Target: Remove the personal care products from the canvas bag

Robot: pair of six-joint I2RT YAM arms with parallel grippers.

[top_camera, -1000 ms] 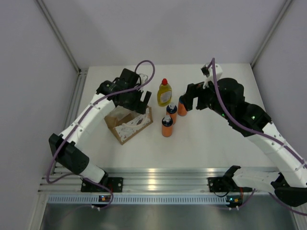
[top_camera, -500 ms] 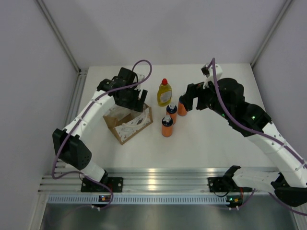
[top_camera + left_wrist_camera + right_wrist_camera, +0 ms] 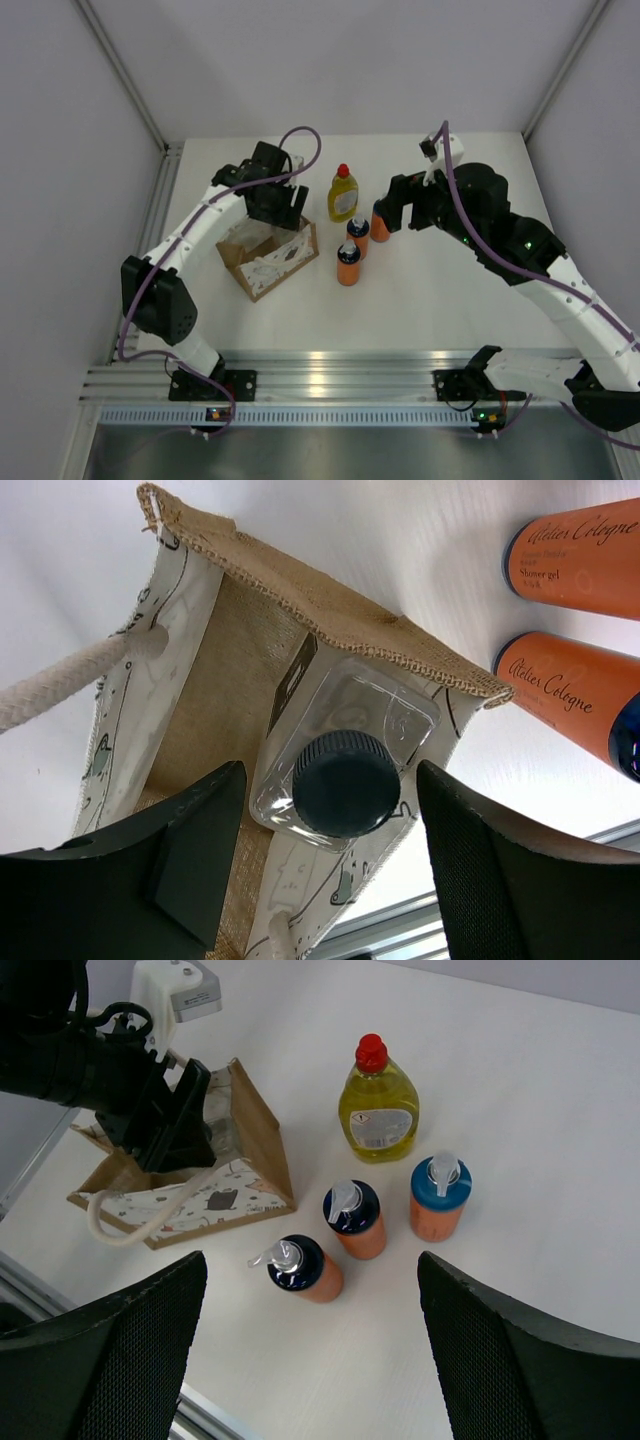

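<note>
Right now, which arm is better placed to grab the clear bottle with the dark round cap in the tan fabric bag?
Left. The left gripper hangs over the tan fabric bag, fingers either side of the clear dark-capped bottle. The right gripper is by the orange bottles.

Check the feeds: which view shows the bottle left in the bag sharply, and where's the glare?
Left wrist: sharp; clear bottle in the canvas bag reads crisply. Top external: glare on the metal rail, bag interior too small. Right wrist: evenly lit, left arm covers the bag's mouth.
</note>
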